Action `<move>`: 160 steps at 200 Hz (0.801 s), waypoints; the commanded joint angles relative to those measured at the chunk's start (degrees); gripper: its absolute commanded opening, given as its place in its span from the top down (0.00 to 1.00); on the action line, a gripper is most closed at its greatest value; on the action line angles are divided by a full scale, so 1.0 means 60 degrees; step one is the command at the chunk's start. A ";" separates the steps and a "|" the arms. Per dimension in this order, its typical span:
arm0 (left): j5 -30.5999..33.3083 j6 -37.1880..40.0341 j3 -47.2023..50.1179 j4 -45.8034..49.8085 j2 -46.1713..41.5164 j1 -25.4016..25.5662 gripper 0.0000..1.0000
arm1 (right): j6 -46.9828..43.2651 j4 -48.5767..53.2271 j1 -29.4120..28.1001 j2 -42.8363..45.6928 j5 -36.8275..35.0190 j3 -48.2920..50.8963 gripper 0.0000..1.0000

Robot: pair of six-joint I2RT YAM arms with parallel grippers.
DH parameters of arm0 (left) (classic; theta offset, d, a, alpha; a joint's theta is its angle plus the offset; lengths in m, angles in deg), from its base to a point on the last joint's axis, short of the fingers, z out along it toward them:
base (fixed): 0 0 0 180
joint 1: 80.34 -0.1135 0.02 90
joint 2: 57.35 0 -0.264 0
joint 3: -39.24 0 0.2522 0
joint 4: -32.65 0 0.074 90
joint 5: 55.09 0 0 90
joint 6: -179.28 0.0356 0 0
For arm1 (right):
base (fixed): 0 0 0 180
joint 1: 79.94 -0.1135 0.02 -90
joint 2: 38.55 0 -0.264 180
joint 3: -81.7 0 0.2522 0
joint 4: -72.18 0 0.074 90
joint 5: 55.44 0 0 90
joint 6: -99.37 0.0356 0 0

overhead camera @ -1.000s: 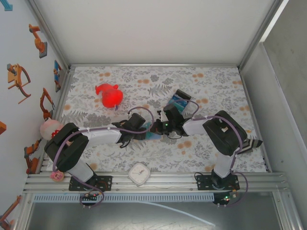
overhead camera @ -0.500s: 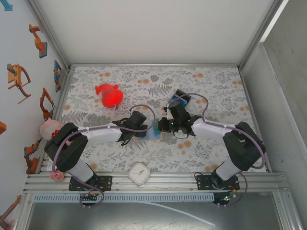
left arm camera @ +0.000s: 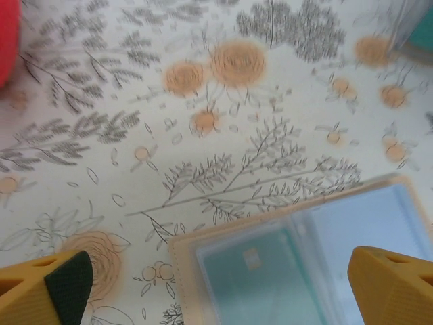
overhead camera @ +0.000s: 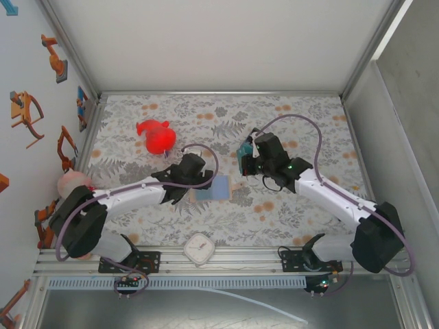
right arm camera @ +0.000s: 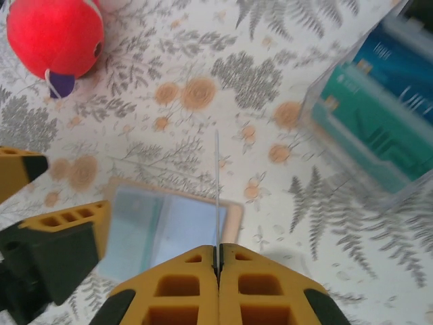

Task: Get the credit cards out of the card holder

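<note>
The small tan bifold card holder with pale blue lining [overhead camera: 211,188] is laid open on the floral-printed bench [overhead camera: 302,116], near its middle. The left claw [left arm camera: 216,271] is held over it with the yellow fingers spread wide apart, and a teal credit card [left arm camera: 247,267] is seen in one clear pocket. The right claw [right arm camera: 218,252] is pressed together, clamped on a thin credit card [right arm camera: 216,189] seen edge-on. A clear box [right arm camera: 379,108] of blue and teal cards and a red round toy [right arm camera: 54,34] are set apart from the holder.
</note>
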 commanded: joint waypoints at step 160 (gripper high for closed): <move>0.1313 0.0094 0.1731 -0.0498 -0.3060 -0.0164 0.03 | -0.6954 0.0812 0.1724 -0.0749 0.0975 -0.1518 1.00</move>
